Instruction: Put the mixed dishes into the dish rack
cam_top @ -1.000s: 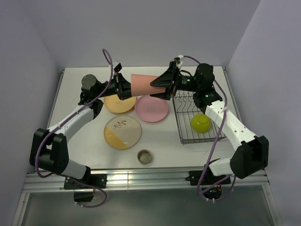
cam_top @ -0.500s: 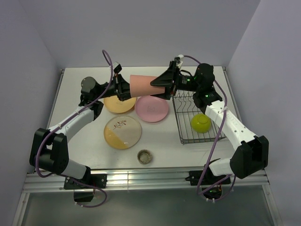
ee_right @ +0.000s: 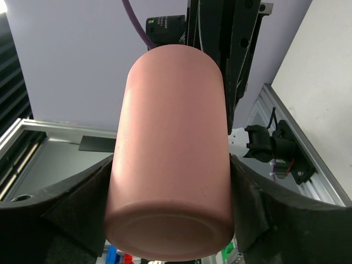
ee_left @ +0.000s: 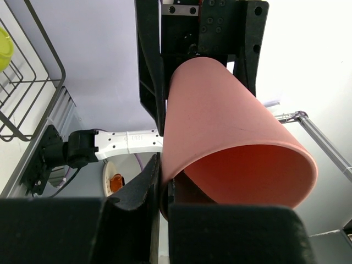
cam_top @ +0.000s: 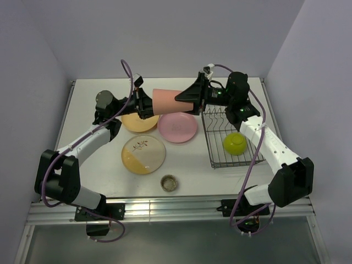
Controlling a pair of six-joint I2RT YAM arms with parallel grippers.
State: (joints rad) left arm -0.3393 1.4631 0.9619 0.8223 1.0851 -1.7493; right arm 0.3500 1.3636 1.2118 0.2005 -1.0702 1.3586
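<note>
Handover in mid-air: left tool [cam_top: 144, 104] is clamped on the rim of the cup [cam_top: 166, 101], one finger inside and one outside. Cup lies horizontal, clear of the counter [cam_top: 99, 165], mouth to the left and closed end to the right. Right tool [cam_top: 190, 99] straddles the closed end, jaws apart on both flanks; firm contact cannot be told. Recommended: seat both right pads square on the wall, confirm the grip, and only then release the left. Rack [cam_top: 208, 137] stands just right of the right tool.
</note>
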